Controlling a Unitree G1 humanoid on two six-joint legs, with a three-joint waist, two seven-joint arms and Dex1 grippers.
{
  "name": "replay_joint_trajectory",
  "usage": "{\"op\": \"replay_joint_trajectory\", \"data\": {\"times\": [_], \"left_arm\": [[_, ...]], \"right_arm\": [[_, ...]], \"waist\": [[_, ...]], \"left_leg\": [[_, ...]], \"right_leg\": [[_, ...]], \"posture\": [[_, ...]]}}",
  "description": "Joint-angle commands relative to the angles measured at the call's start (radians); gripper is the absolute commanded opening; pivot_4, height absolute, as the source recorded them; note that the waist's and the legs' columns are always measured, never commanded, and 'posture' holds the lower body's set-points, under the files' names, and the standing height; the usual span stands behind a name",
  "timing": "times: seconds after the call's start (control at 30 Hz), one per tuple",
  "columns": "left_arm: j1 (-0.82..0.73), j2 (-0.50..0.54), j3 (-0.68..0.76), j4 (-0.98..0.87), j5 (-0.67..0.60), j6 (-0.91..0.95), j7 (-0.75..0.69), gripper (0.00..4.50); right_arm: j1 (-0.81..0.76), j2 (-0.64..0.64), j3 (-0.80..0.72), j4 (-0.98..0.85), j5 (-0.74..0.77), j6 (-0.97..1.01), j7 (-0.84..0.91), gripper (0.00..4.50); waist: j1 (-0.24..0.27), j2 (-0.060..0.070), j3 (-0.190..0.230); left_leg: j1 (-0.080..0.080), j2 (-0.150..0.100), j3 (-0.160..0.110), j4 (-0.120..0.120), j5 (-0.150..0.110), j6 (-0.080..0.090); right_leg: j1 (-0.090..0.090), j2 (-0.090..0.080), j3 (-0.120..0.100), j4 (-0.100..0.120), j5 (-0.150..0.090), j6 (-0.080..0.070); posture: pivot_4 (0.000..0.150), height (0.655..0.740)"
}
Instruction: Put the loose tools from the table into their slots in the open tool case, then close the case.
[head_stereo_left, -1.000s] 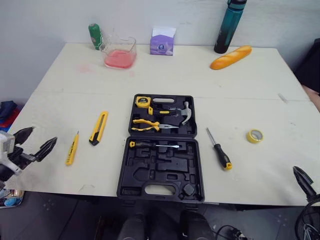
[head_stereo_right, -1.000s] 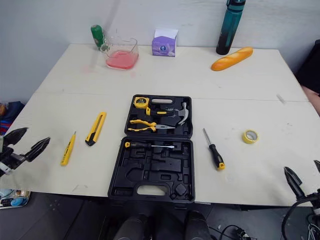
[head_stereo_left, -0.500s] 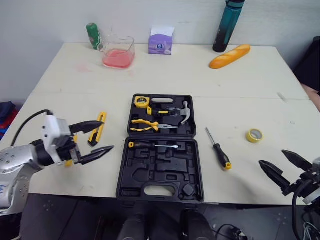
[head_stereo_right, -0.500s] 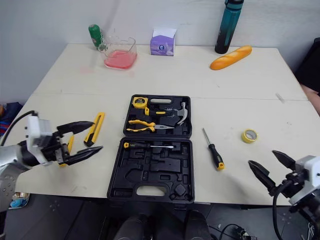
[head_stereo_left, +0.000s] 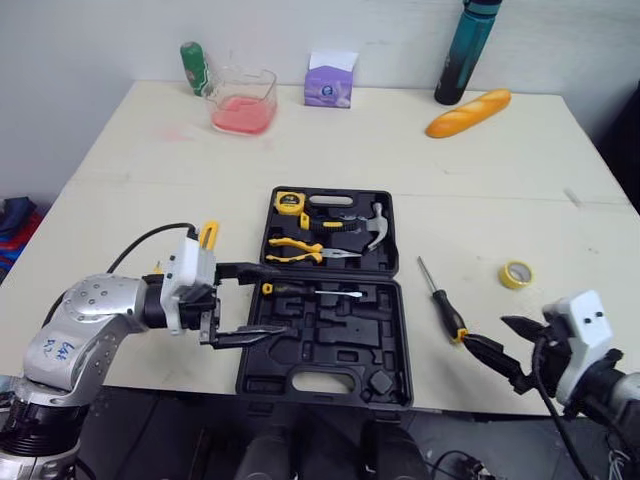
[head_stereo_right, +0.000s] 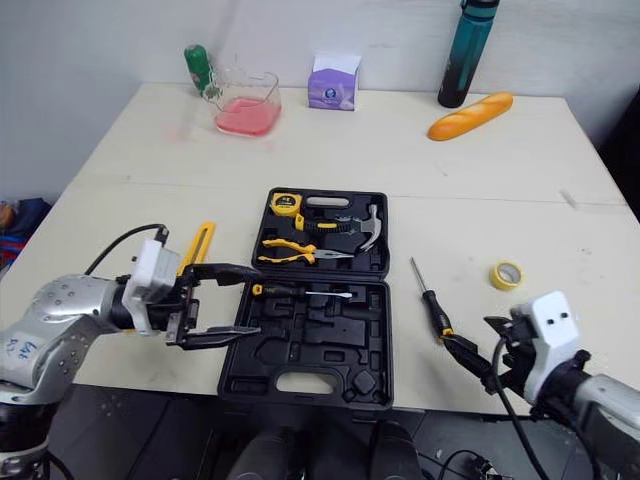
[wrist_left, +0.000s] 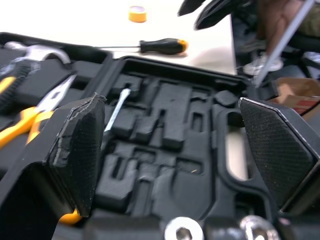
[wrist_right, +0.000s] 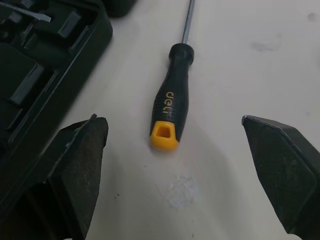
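The open black tool case (head_stereo_left: 325, 345) lies at the table's middle, with a tape measure (head_stereo_left: 288, 203), pliers (head_stereo_left: 300, 250), a hammer (head_stereo_left: 372, 225) and a thin screwdriver (head_stereo_left: 310, 291) in its slots. My left gripper (head_stereo_left: 287, 300) is open and hovers over the left edge of the case's near half (wrist_left: 170, 115). It partly hides a yellow utility knife (head_stereo_left: 208, 235). A black screwdriver with a yellow end (head_stereo_left: 445, 305) lies to the right of the case. My right gripper (head_stereo_left: 484, 331) is open just short of its handle (wrist_right: 172, 107). A yellow tape roll (head_stereo_left: 515, 274) lies further right.
Along the back edge stand a green bottle (head_stereo_left: 193, 68), a clear container of pink liquid (head_stereo_left: 243, 100), a purple box (head_stereo_left: 330, 80) and a teal bottle (head_stereo_left: 466, 50). A bread loaf (head_stereo_left: 467, 112) lies near them. The table's front edge runs just under both grippers.
My left gripper has swung right, from beside the utility knife to over the case's left edge. My right gripper has moved left, up to the screwdriver's handle end. Both stay open.
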Motion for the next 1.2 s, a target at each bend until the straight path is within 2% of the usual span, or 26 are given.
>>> {"op": "replay_joint_trajectory", "data": {"times": [0.03, 0.17, 0.6, 0.7, 0.87, 1.2], "left_arm": [[0.005, -0.001, -0.003, -0.046, -0.012, -0.005, -0.008, 4.49], [0.009, 0.0, -0.024, -0.069, -0.012, -0.006, -0.021, 4.49], [0.05, 0.003, -0.016, -0.108, -0.002, -0.013, 0.001, 4.49], [0.052, 0.003, -0.018, -0.11, 0.003, -0.017, 0.004, 4.5], [0.054, 0.005, -0.017, -0.112, 0.003, -0.018, 0.006, 4.5], [0.032, -0.004, 0.013, -0.089, -0.048, 0.0, 0.007, 4.5]], "right_arm": [[-0.041, 0.002, 0.042, -0.035, 0.011, 0.048, -0.062, 4.5], [-0.14, 0.03, 0.153, 0.019, -0.055, 0.08, -0.131, 4.5], [-0.263, 0.107, 0.294, 0.103, -0.217, 0.085, -0.147, 4.5], [-0.268, 0.121, 0.306, 0.105, -0.236, 0.097, -0.143, 3.66], [-0.264, 0.125, 0.295, 0.101, -0.251, 0.106, -0.122, 1.08], [-0.289, 0.078, 0.243, 0.1, -0.308, 0.016, -0.026, 1.01]], "waist": [[0.002, 0.0, 0.0], [-0.001, 0.0, 0.0], [-0.003, -0.001, -0.001], [-0.005, -0.002, -0.001], [-0.004, -0.002, -0.001], [-0.003, -0.003, -0.002]], "left_leg": [[0.0, 0.0, 0.0, 0.0, 0.0, 0.0], [-0.005, 0.003, -0.001, 0.003, 0.0, 0.0], [-0.007, 0.006, 0.003, 0.004, 0.001, -0.001], [-0.006, 0.007, 0.004, 0.004, 0.001, -0.001], [-0.007, 0.008, 0.006, 0.004, 0.001, -0.002], [-0.009, 0.007, 0.009, 0.005, 0.001, -0.002]], "right_leg": [[0.0, 0.001, 0.0, 0.0, 0.0, 0.0], [-0.002, 0.005, -0.003, 0.0, 0.001, 0.001], [-0.006, 0.008, -0.001, 0.001, 0.001, 0.0], [-0.007, 0.009, 0.0, 0.002, 0.002, -0.001], [-0.01, 0.009, 0.002, 0.004, 0.002, -0.001], [-0.014, 0.01, 0.006, 0.006, 0.002, -0.001]], "posture": [[0.15, 0.74], [0.15, 0.74], [0.15, 0.74], [0.15, 0.74], [0.15, 0.74], [0.15, 0.74]]}}
